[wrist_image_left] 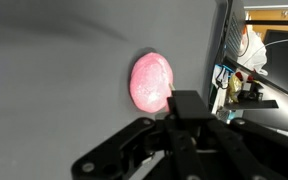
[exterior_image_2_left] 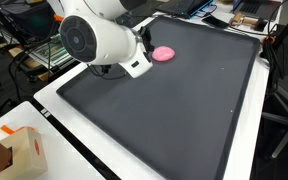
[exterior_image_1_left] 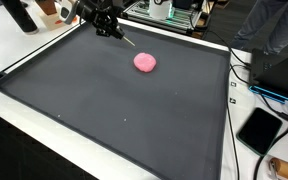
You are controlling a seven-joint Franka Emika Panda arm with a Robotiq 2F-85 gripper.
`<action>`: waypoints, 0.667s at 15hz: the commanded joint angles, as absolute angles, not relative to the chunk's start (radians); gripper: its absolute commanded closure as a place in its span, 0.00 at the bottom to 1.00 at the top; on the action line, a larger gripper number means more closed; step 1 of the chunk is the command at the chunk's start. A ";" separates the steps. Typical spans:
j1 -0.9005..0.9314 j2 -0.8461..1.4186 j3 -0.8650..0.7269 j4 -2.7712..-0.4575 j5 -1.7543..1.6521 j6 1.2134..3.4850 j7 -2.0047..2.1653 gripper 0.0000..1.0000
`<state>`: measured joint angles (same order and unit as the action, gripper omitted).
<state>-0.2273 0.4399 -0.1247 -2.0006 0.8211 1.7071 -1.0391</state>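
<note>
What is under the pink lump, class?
The pink lump rests on the dark grey mat, which shows all around it in an exterior view. The patch directly beneath the lump is covered and cannot be seen.

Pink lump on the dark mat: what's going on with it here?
A single Franka arm is working over a dark mat. Its gripper hangs just short of a pink lump, the only thing lying on the mat, and is not touching it. A thin pale tip sticks out from the gripper toward the lump. That is a held tool, and the jaws are nearly shut on it.
</note>
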 commanded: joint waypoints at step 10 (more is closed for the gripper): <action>-0.207 0.449 -0.103 -1.998 0.910 1.904 -0.821 0.97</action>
<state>-0.2189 0.4518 -0.1103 -1.9894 0.8947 1.8479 -0.8799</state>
